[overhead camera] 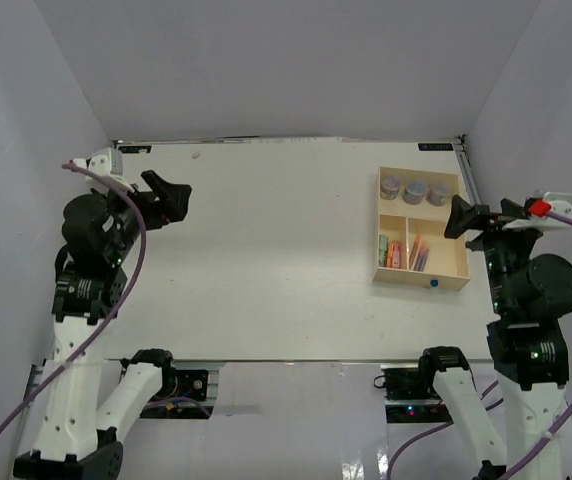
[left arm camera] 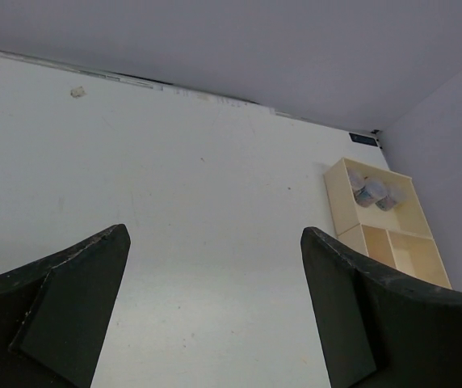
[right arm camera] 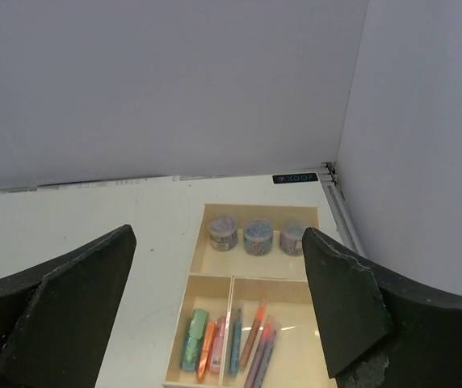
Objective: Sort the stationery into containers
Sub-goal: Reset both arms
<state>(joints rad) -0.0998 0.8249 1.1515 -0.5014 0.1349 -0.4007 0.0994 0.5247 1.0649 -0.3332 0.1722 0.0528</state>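
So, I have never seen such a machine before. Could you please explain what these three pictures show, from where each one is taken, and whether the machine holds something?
These are two robot arms at the near edge of a white table. The overhead picture looks down from above and behind them. The other two come from cameras on the wrists, so the dark shapes at the bottom are each gripper's own fingers.

The left gripper and right gripper are both open and hold nothing.

On the table's right side stands a wooden tray with three compartments. The long one holds three small round pots. One smaller compartment holds stubby coloured pieces, the other thin pens. A small blue item appears at the tray's near edge.
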